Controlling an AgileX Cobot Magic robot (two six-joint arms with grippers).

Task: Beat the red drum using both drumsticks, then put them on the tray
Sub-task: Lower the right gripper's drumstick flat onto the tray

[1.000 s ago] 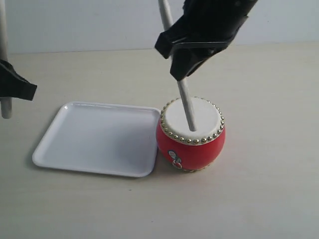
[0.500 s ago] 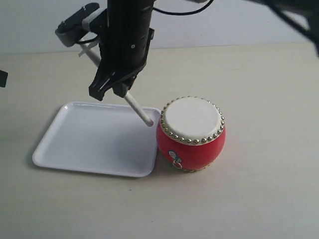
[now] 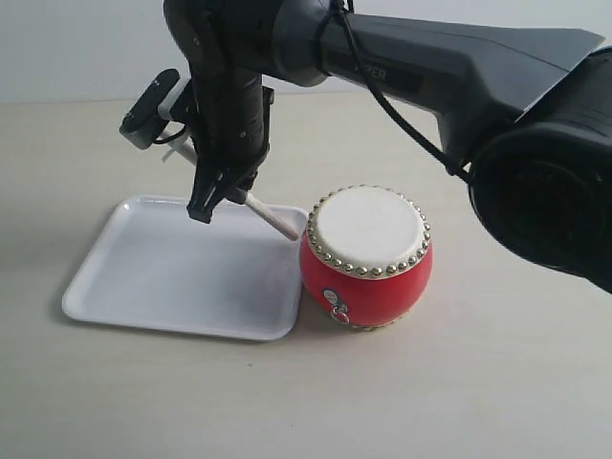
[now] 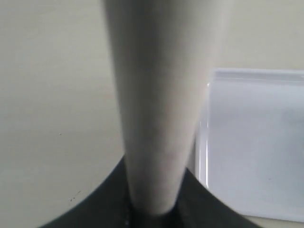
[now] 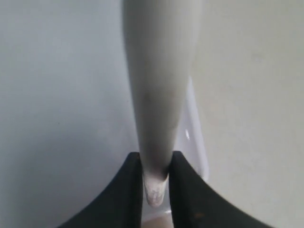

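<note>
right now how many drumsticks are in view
2. One drumstick is in the right gripper, slanting over the tray's far corner near the red drum. The other drumstick is in the left gripper, visible only in the left wrist view.

1. The right gripper [image 3: 218, 196] no longer hangs above the red drum [image 3: 368, 277]. It has crossed the middle and now sits low over the tray [image 3: 143, 287].
2. The right drumstick [image 3: 271, 216] it clamps has lifted off the drum's skin. Its tip now lies at the tray's right rim, just beside the drum.
3. That stick slants far flatter than before.
4. The right arm's dark body now fills the upper right of the exterior view.
5. The left gripper [image 4: 152, 209], clamping the left drumstick [image 4: 161, 95], has slipped out of the exterior view.
</note>
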